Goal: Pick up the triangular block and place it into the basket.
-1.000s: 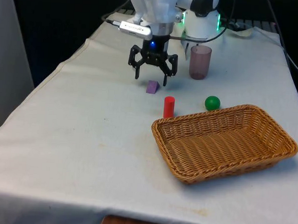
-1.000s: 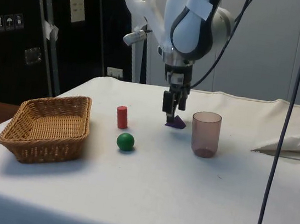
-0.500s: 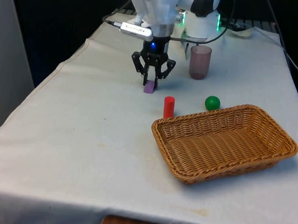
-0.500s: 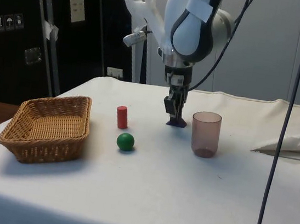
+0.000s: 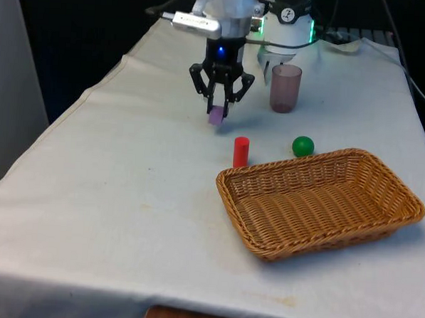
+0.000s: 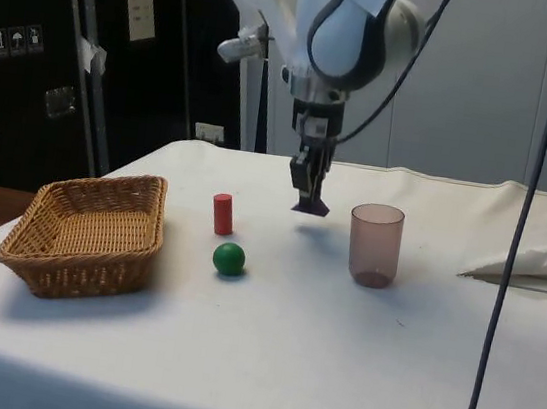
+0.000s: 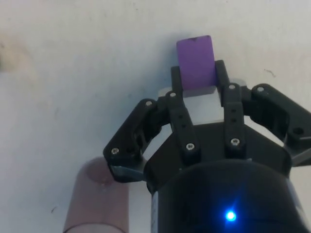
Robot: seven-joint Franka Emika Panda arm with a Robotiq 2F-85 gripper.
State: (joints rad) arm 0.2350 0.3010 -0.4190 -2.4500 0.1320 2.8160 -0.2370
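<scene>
The purple triangular block (image 5: 216, 116) hangs a little above the white cloth, pinched between the fingers of my black gripper (image 5: 218, 111). The side view has the block (image 6: 311, 206) off the table, under the gripper (image 6: 308, 197). From the wrist, the block (image 7: 195, 61) juts out past the gripper (image 7: 197, 77), both fingers pressed on its sides. The wicker basket (image 5: 402, 212) lies at the front view's right, nearer the table's front edge, with nothing in it; it is also in the side view (image 6: 36, 249).
A red cylinder (image 5: 241, 151) stands upright between the gripper and the basket. A green ball (image 5: 303, 145) lies by the basket's far rim. A translucent pinkish cup (image 5: 285, 88) stands close beside the gripper, seen from the wrist as well (image 7: 95, 199).
The fingers came together on the purple block, which then rose off the cloth with the gripper. The other objects stayed put.
</scene>
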